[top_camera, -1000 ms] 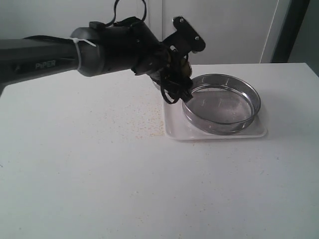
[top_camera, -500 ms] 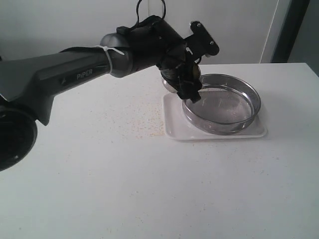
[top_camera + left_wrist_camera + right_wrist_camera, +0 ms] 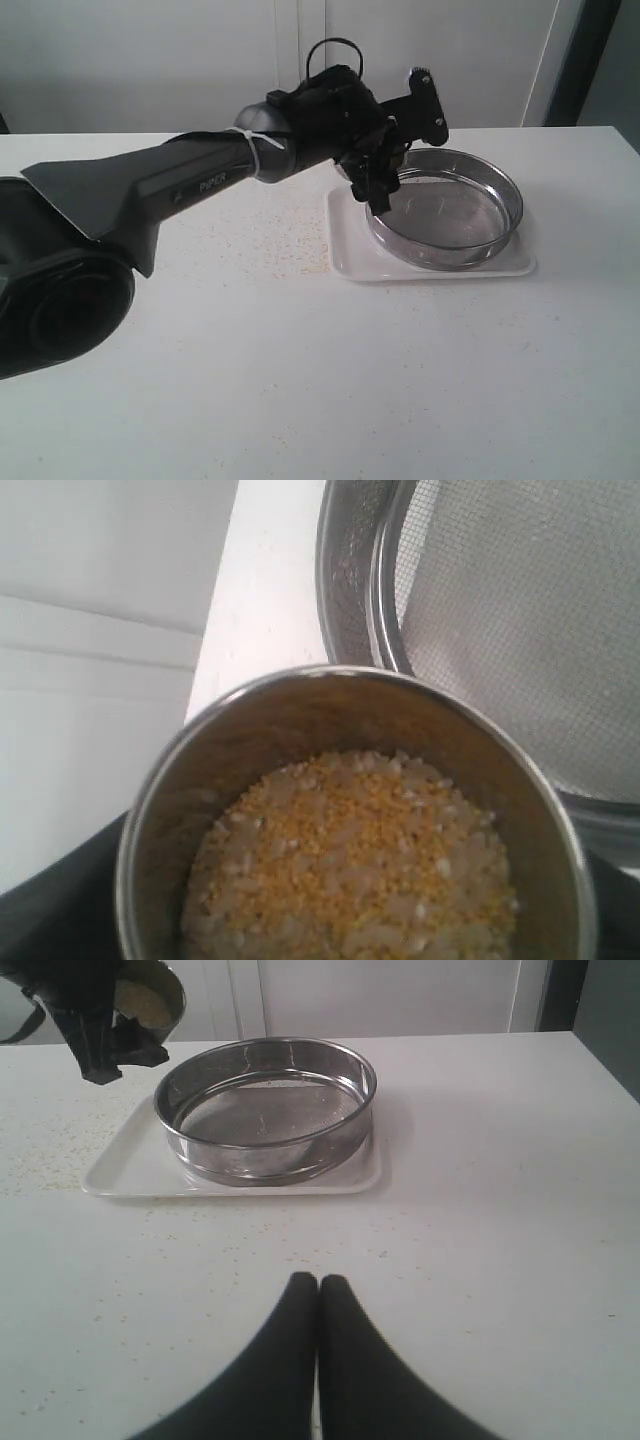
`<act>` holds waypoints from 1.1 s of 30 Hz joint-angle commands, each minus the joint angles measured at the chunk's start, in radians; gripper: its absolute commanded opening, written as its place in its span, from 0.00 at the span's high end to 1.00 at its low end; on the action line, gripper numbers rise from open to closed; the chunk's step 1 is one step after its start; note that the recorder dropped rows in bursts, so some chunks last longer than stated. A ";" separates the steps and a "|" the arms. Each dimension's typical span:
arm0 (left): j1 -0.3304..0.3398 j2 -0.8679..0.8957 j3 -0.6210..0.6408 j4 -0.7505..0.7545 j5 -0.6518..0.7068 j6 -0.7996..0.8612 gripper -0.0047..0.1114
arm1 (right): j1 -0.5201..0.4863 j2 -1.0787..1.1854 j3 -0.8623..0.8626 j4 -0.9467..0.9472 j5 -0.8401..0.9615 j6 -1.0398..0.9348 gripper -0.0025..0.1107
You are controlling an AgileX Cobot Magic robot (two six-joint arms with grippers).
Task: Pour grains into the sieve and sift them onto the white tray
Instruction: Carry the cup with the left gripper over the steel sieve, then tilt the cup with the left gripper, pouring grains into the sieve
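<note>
Right hand (image 3: 318,1282) rests nearest, fingers pressed together. Beyond, the sieve (image 3: 270,1150) sits on the tray (image 3: 110,1175), mesh bare. Farthest, the left hand (image 3: 385,170) pinches a cup (image 3: 340,715) of grains (image 3: 350,865) just outside the sieve's rim — pouring not yet begun. Next: carry it over the mesh and tip.

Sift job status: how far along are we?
Done: the cup of grains is up in the left claw at the sieve rim; the sieve sits on the white tray.
In hand: the pour, with no grains visible on the mesh.
Left: pour, then sift.
The right claw is shut, away from the tray.
</note>
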 commanded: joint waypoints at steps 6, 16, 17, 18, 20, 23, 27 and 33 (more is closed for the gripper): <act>-0.015 0.041 -0.013 0.211 -0.166 0.000 0.96 | -0.003 -0.006 0.004 -0.004 -0.006 0.002 0.98; -0.015 0.090 -0.013 0.339 -0.287 0.000 0.96 | -0.003 -0.006 0.004 -0.004 -0.006 0.002 0.98; -0.015 0.090 -0.013 0.357 -0.298 0.000 0.96 | -0.003 -0.006 0.004 -0.004 -0.006 0.002 0.98; -0.015 0.090 -0.013 0.382 -0.306 0.002 0.96 | -0.003 -0.006 0.004 -0.004 -0.006 0.002 0.98; -0.015 0.090 -0.013 0.469 -0.329 0.005 0.96 | -0.003 -0.006 0.004 -0.004 -0.006 0.002 0.98; -0.015 0.090 -0.013 0.506 -0.358 0.005 0.96 | -0.003 -0.006 0.004 -0.004 -0.006 0.002 0.98; -0.015 0.090 -0.013 0.511 -0.394 0.042 0.96 | -0.003 -0.006 0.004 -0.004 -0.006 0.002 0.98; -0.015 0.090 -0.013 0.511 -0.418 0.140 0.96 | -0.003 -0.006 0.004 -0.004 -0.006 0.002 0.98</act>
